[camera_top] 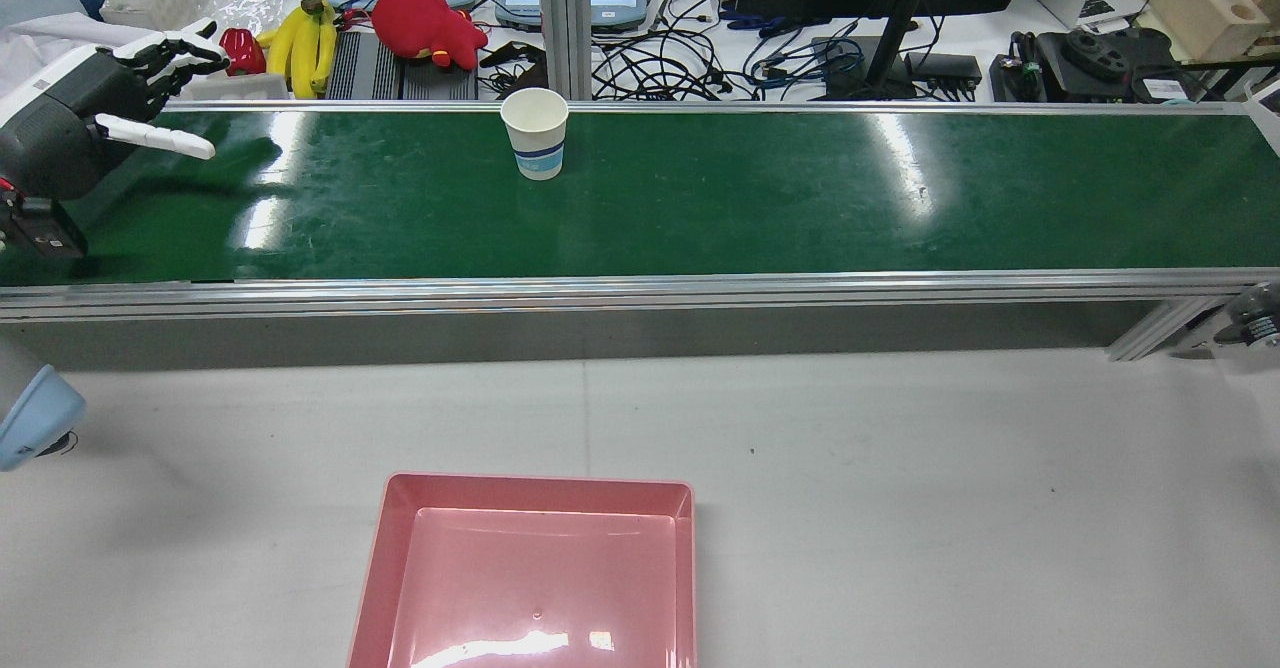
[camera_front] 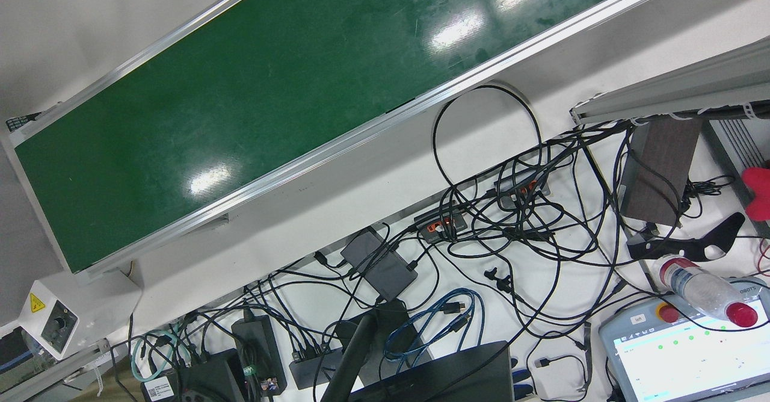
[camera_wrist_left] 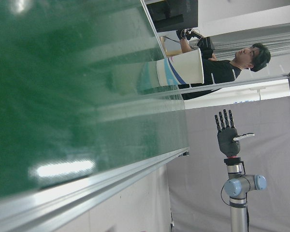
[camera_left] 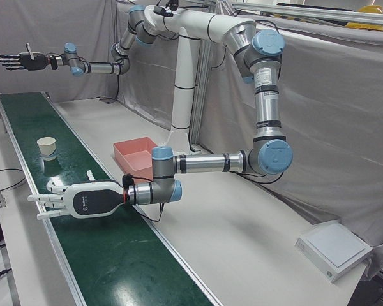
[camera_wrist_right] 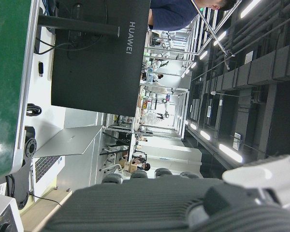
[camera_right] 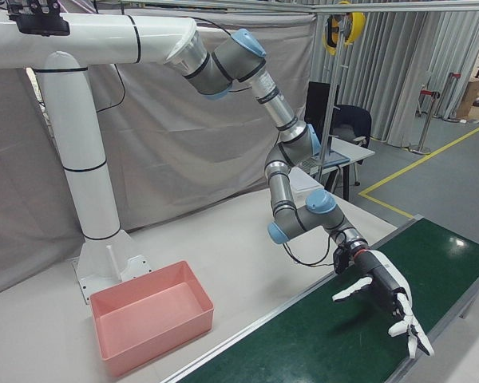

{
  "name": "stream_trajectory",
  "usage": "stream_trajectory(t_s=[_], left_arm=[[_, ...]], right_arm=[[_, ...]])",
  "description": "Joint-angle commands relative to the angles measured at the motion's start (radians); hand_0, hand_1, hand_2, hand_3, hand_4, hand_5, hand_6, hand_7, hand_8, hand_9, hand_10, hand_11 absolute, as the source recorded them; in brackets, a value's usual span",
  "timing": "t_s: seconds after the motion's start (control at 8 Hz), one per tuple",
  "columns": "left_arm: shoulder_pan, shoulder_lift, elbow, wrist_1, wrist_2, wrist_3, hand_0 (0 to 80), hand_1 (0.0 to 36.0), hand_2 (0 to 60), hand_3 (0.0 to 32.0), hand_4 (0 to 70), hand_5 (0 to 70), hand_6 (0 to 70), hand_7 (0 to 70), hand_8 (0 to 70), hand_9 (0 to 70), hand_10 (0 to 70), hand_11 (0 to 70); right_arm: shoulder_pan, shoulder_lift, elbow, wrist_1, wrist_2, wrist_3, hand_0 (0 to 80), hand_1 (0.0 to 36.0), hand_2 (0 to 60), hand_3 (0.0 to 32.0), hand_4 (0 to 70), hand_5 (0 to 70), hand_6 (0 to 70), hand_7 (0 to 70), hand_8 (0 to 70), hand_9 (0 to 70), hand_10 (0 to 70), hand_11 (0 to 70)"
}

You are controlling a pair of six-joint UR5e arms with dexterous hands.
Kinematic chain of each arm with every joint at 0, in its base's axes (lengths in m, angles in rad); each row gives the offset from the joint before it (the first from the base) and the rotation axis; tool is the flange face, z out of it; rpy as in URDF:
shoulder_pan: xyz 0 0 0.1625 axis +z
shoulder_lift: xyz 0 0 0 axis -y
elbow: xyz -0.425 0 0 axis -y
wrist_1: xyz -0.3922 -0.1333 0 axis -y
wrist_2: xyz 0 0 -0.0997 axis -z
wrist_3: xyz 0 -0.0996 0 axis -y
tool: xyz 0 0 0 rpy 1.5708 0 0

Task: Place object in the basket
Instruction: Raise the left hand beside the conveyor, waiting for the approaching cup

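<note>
Left hand [camera_top: 112,98] spread and slack, grasping nothing, hovering low over the left end of the long green conveyor belt [camera_top: 800,198]. Right hand [camera_left: 19,61] likewise unclenched and empty, raised high in the air past the belt's far end. White paper cup with a blue band [camera_top: 537,133] upright on the belt near its far edge, well apart from both hands. Shallow pink plastic basket [camera_top: 540,485] on the grey table [camera_top: 900,498] on the robot's side of the belt, holding nothing.
</note>
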Motion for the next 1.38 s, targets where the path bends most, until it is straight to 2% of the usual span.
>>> stream_trajectory(t_s=[0.0, 0.38, 0.75, 1.25], left_arm=[[-0.003, 0.0, -0.003, 0.002, 0.002, -0.003, 67.1, 23.9, 0.0, 0.0, 19.8, 36.6, 7.5, 7.0, 12.5, 18.5, 0.0, 0.3], [-0.003, 0.0, -0.003, 0.002, 0.002, -0.002, 65.0, 23.4, 0.0, 0.0, 19.3, 36.4, 7.3, 7.0, 12.3, 18.3, 0.0, 0.1], [-0.003, 0.0, -0.006, 0.004, 0.004, -0.005, 67.1, 23.7, 0.0, 0.0, 19.5, 37.2, 7.4, 7.0, 12.5, 18.6, 0.0, 0.2], [0.0, 0.0, -0.009, 0.005, 0.001, 0.004, 64.2, 23.6, 0.0, 0.0, 18.7, 37.2, 7.5, 7.1, 12.8, 18.9, 0.0, 0.5]], right_arm=[[0.0, 0.0, 0.0, 0.0, 0.0, -0.001, 0.0, 0.0, 0.0, 0.0, 0.0, 0.0, 0.0, 0.0, 0.0, 0.0, 0.0, 0.0], [0.0, 0.0, 0.0, 0.0, 0.0, -0.001, 0.0, 0.0, 0.0, 0.0, 0.0, 0.0, 0.0, 0.0, 0.0, 0.0, 0.0, 0.0], [0.0, 0.0, 0.0, 0.0, 0.0, -0.001, 0.0, 0.0, 0.0, 0.0, 0.0, 0.0, 0.0, 0.0, 0.0, 0.0, 0.0, 0.0], [0.0, 0.0, -0.001, 0.0, 0.0, -0.001, 0.0, 0.0, 0.0, 0.0, 0.0, 0.0, 0.0, 0.0, 0.0, 0.0, 0.0, 0.0]])
